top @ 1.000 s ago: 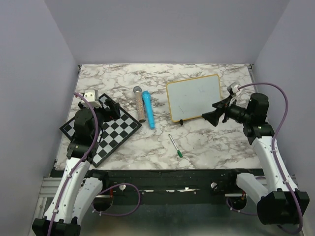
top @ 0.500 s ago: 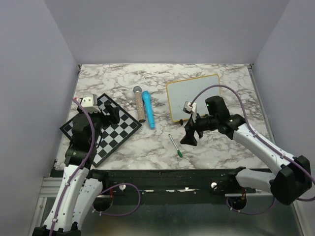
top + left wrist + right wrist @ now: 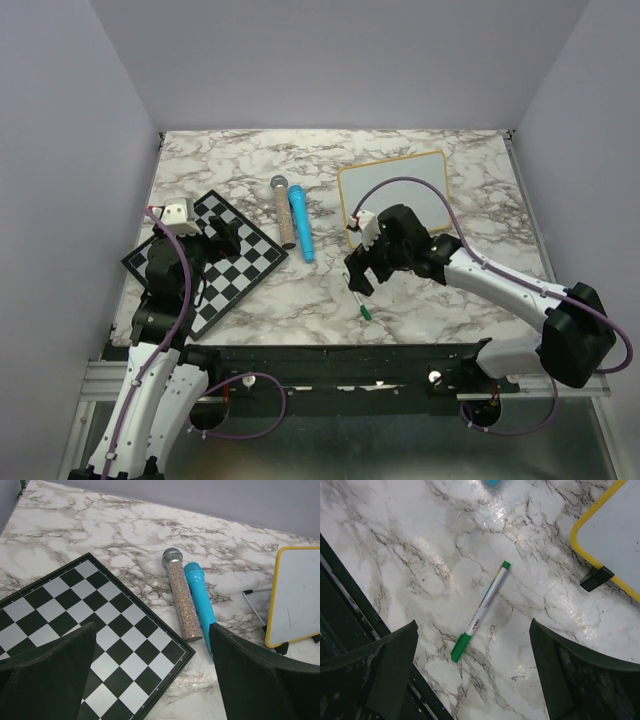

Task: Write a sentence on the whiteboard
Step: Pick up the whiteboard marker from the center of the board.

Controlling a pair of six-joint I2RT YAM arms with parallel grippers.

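The whiteboard (image 3: 410, 178), white with a yellow frame, stands propped at the back right; its near-left corner is hidden behind my right arm. Its edge also shows in the left wrist view (image 3: 300, 597) and the right wrist view (image 3: 615, 530). No sentence is in view on it, only faint grey smudges. A green-capped marker (image 3: 365, 309) (image 3: 481, 611) lies flat on the marble in front of the board. My right gripper (image 3: 361, 276) (image 3: 472, 630) hovers open directly above it, one finger on each side. My left gripper (image 3: 226, 236) (image 3: 152, 630) is open over the chessboard corner, holding nothing.
A black-and-white chessboard (image 3: 205, 265) (image 3: 85, 625) lies at the left. A glittery microphone (image 3: 283, 212) (image 3: 181, 597) and a blue microphone (image 3: 302, 226) (image 3: 200, 600) lie side by side mid-table. The black rail of the table's near edge (image 3: 330, 355) runs just below the marker.
My right arm has swung from the table's right side leftward and toward the near edge, ending over the marker. The left arm has barely shifted. Both grippers stayed open.
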